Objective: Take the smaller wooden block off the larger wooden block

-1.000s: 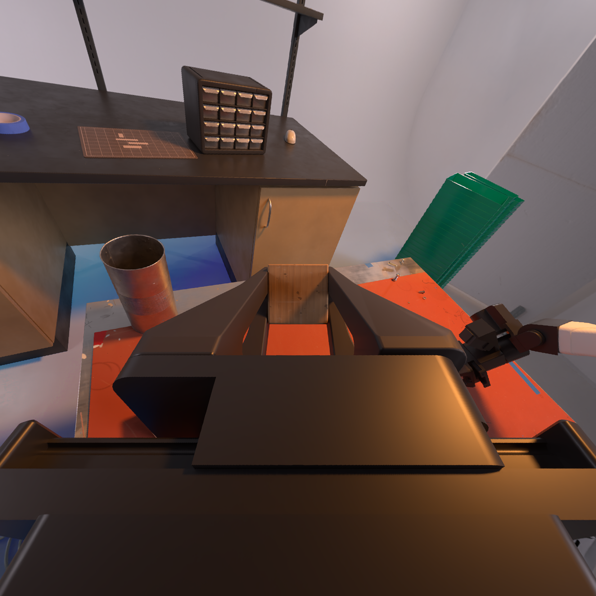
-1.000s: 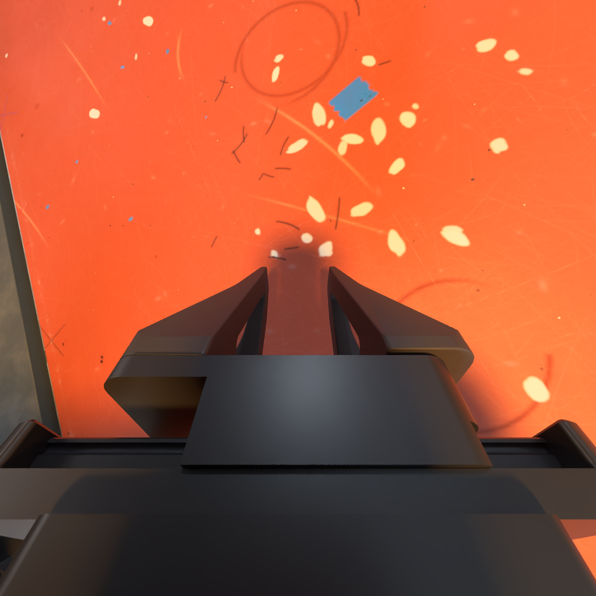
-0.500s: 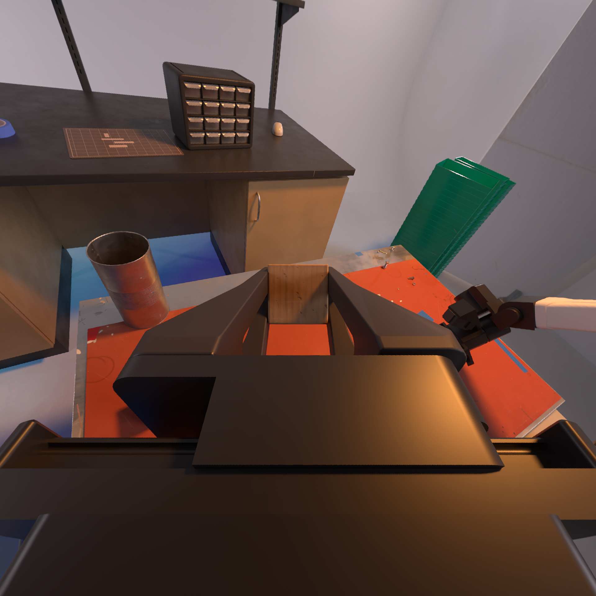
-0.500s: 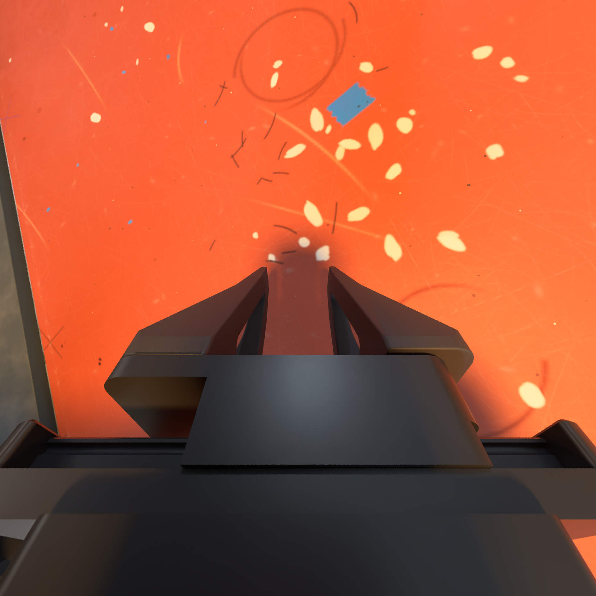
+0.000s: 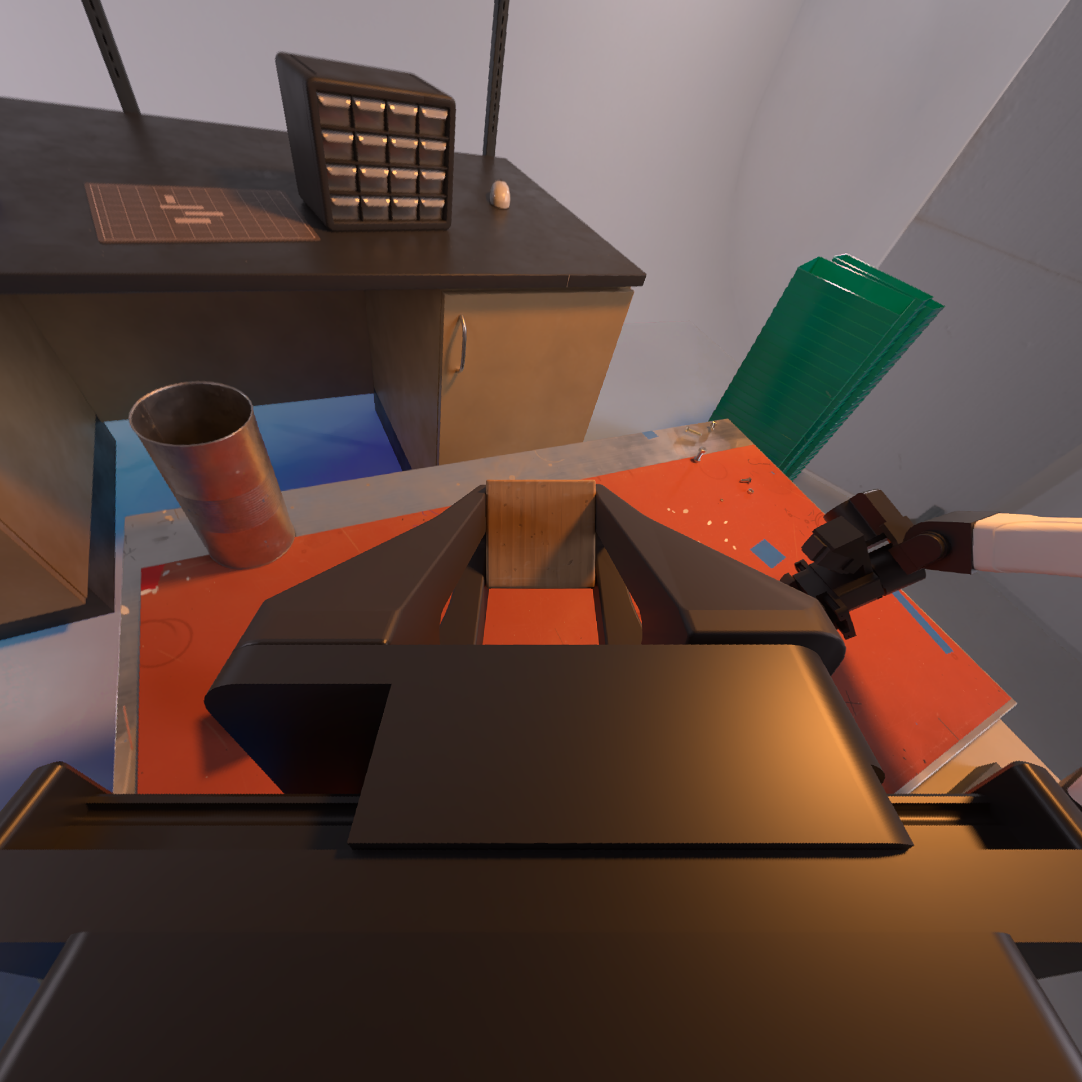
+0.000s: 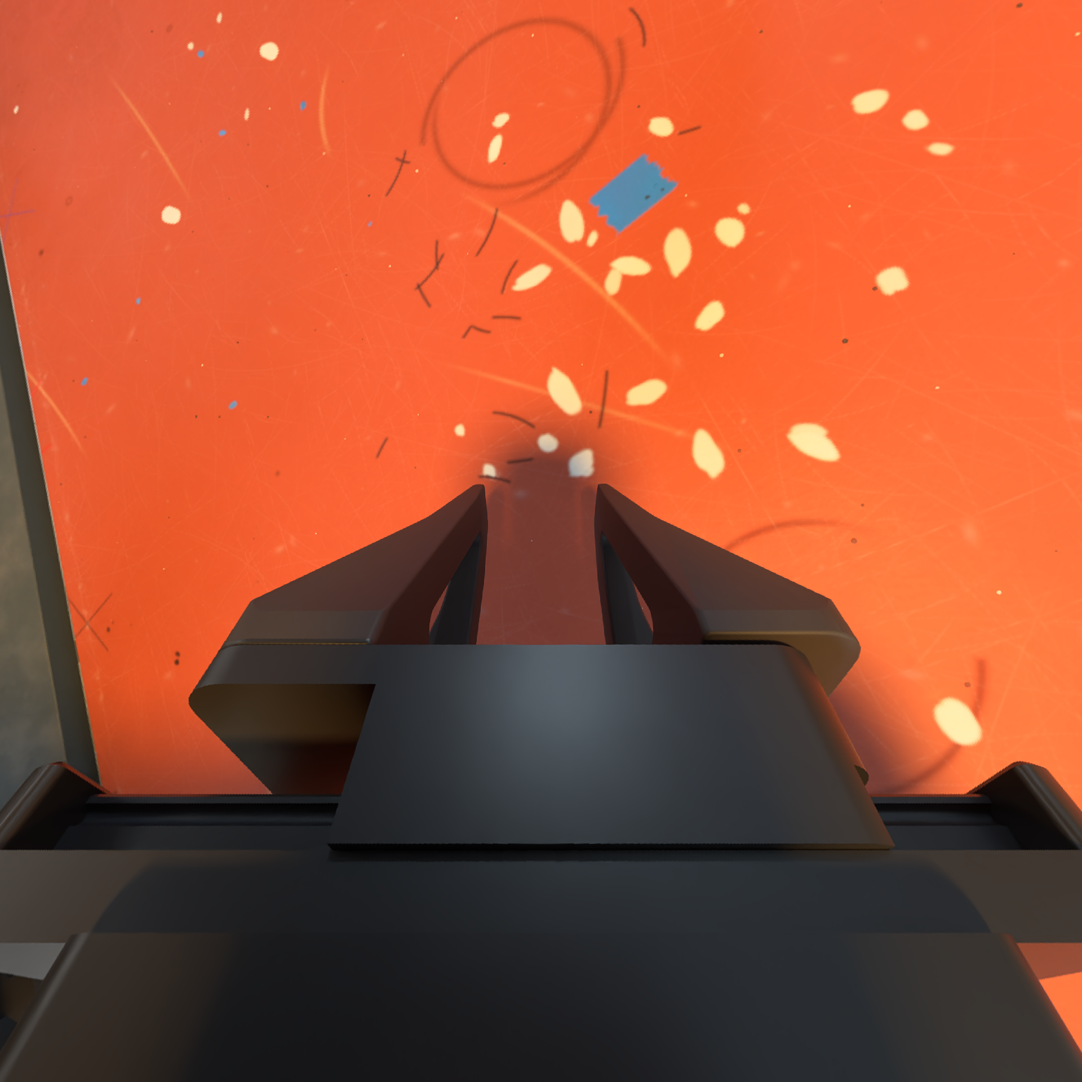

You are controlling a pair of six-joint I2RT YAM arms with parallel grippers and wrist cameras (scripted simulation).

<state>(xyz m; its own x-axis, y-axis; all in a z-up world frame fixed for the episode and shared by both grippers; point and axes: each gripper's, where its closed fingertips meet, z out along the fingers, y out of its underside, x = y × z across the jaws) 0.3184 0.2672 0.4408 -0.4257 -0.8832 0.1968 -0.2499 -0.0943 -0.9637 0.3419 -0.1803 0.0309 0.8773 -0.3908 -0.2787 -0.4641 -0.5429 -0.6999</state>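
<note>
My left gripper (image 5: 540, 497) is shut on a small wooden block (image 5: 540, 534), pinched between the two fingertips and held well above the orange mat (image 5: 193, 673). The larger wooden block is not in either view. My right gripper (image 6: 540, 489) is open and empty, pointing straight down close over the orange mat (image 6: 234, 527). It also shows in the left wrist view (image 5: 843, 591), low over the mat's right side, on a white arm.
A metal cup (image 5: 211, 474) stands at the mat's far left corner. Behind it stands a dark workbench (image 5: 410, 263) with a small drawer cabinet (image 5: 375, 146). Green stacked panels (image 5: 819, 363) lean at the right. Loose screws (image 5: 699, 451) lie at the table's far edge.
My left gripper has risen with the small block still in it, so the table looks farther below. The right gripper has barely shifted over the mat.
</note>
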